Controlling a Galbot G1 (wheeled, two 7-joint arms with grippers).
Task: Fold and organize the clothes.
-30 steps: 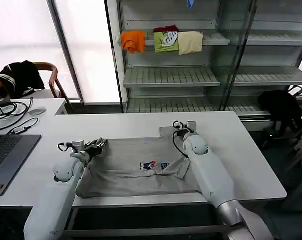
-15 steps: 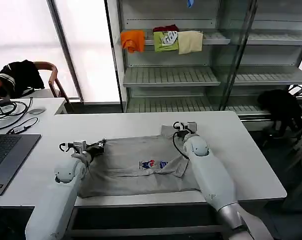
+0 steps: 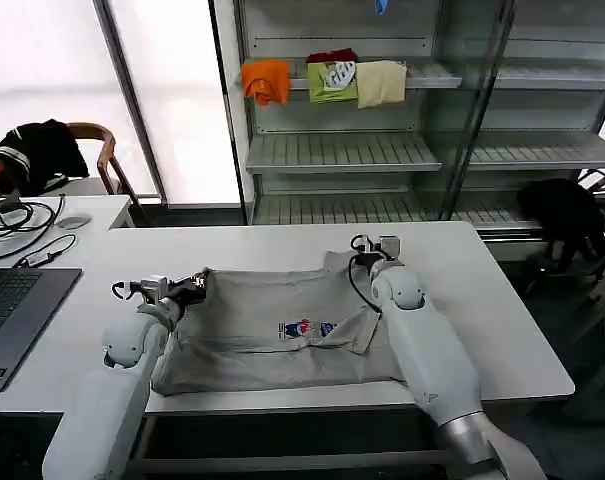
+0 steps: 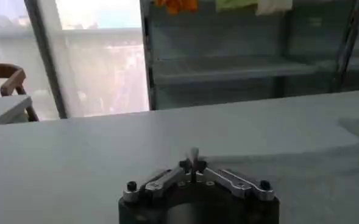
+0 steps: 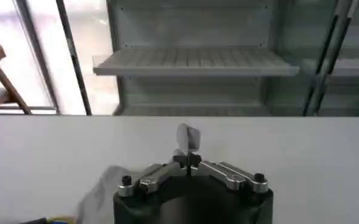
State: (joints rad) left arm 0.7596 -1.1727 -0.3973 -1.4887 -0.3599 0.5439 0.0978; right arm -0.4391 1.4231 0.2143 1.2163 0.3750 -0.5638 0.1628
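The soft light grey T-shirt with a small coloured chest print (image 3: 282, 330) is spread on the white table (image 3: 502, 320), its near edge close to the table's front edge. The left gripper (image 3: 194, 283) is pinched on the shirt's 10 o'clock corner. The right gripper (image 3: 367, 247) is pinched on the 1 o'clock edge. Bare table is left at 12 and 3 o'clock.

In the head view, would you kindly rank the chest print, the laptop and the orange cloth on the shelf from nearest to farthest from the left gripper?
1. Chest print, on the T-shirt, to the left gripper's right.
2. Laptop, at the table's left edge.
3. Orange cloth, up on the back shelf.
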